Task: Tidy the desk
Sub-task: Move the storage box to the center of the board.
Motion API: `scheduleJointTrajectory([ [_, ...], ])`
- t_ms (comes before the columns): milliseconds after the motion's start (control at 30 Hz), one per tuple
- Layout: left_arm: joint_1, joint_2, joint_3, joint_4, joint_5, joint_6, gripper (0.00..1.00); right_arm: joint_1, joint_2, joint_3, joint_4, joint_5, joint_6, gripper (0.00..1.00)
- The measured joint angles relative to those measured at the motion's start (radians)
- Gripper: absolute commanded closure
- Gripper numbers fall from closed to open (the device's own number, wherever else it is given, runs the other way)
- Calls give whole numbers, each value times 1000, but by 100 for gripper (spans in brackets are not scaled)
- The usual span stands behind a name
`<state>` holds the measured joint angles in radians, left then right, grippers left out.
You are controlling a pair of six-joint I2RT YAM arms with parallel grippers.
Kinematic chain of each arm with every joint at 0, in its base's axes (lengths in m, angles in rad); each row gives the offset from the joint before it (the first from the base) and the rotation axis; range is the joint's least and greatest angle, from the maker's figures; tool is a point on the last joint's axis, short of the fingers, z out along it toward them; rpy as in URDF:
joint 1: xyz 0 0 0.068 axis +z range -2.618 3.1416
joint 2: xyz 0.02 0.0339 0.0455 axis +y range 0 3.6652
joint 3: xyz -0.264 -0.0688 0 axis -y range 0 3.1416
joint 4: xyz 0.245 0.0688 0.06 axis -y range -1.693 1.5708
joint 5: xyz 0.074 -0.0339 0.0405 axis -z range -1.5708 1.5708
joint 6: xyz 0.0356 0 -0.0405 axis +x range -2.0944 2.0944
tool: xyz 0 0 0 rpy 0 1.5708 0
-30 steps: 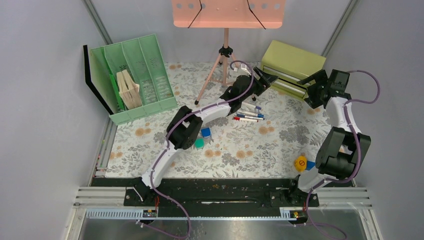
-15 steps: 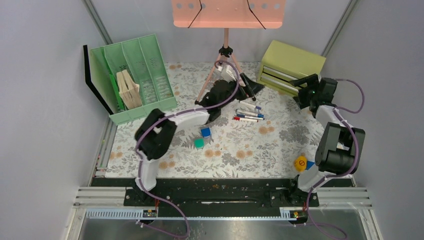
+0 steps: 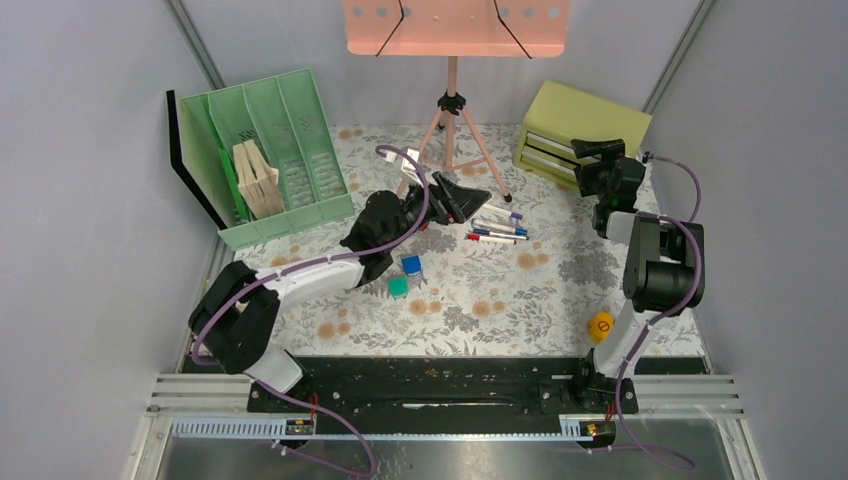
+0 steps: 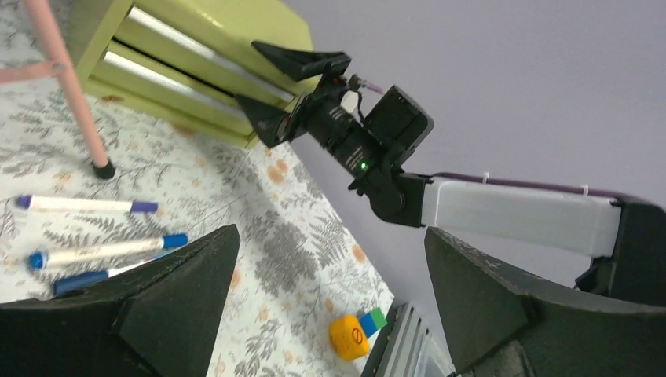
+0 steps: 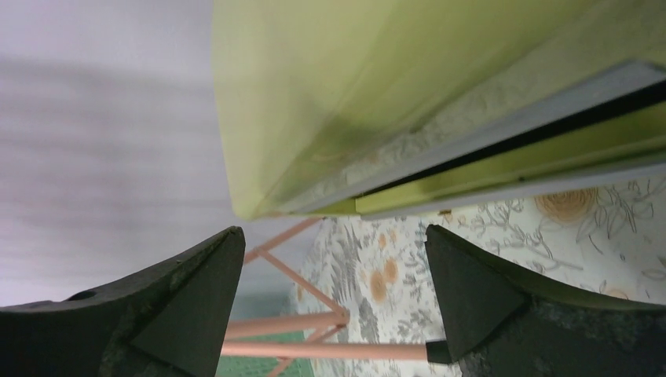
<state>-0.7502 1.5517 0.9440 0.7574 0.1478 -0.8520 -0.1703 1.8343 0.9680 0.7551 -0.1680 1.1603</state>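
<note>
Your left gripper (image 3: 468,197) hangs over the desk (image 3: 480,300) near the pens (image 3: 497,230), fingers apart and empty. Your right gripper (image 3: 582,158) faces the drawers (image 3: 585,118), fingers likewise apart. The desk lies beneath both.

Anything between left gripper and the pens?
Nothing visible. The open left gripper hangs just behind the pens; the tripod foot stands beside that path, not across it.
</note>
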Motion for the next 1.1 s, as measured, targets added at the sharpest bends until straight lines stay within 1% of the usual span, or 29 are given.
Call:
scheduleJointTrajectory([
  [133, 0, -54, -74, -27, -1, 7, 10, 2, 45, 0, 93, 45, 27, 9],
  [367, 0, -154, -154, -67, -7, 14, 9, 25, 83, 16, 180, 114, 60, 11],
  [667, 0, -197, -169, -126, -15, 36, 8, 63, 155, 31, 242, 205, 132, 15],
  [833, 2, -233, -170, -178, -13, 72, 6, 71, 175, 31, 287, 257, 163, 17],
  [1033, 2, -297, -183, -231, -11, 127, 6, 73, 204, 56, 316, 277, 190, 26],
  [1100, 2, -311, -190, -243, -11, 137, 6, 76, 209, 62, 320, 280, 202, 32],
])
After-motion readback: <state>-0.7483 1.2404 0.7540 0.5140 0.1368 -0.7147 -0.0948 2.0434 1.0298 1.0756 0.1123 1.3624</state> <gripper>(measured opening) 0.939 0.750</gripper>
